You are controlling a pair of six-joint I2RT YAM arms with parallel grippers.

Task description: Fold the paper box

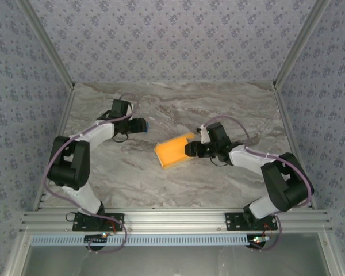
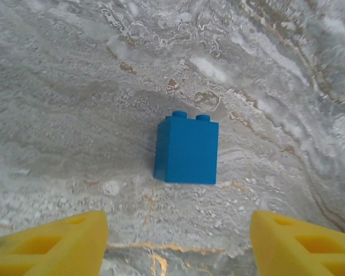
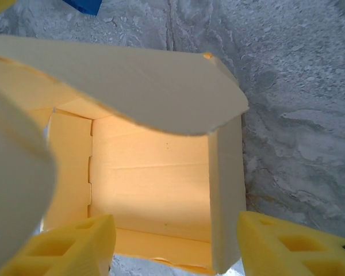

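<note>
The yellow-orange paper box (image 1: pixel 172 152) lies mid-table, partly folded. In the right wrist view the paper box (image 3: pixel 152 184) is an open tray with raised side walls, and a pale lid flap (image 3: pixel 132 80) leans over it. My right gripper (image 3: pixel 175 248) (image 1: pixel 188 149) is open at the box's right end, its yellow fingers (image 3: pixel 69 247) wide apart on either side of the near wall without pinching it. Left of the box, my left gripper (image 1: pixel 141 125) (image 2: pixel 175 253) is open with nothing between its fingers, pointing at a small blue brick (image 2: pixel 187 149).
The blue brick (image 1: pixel 148 123) stands upright on the marble table (image 1: pixel 218 103) just ahead of the left gripper and also shows at the top edge as a blue brick (image 3: pixel 83 6). Patterned walls close the table on three sides.
</note>
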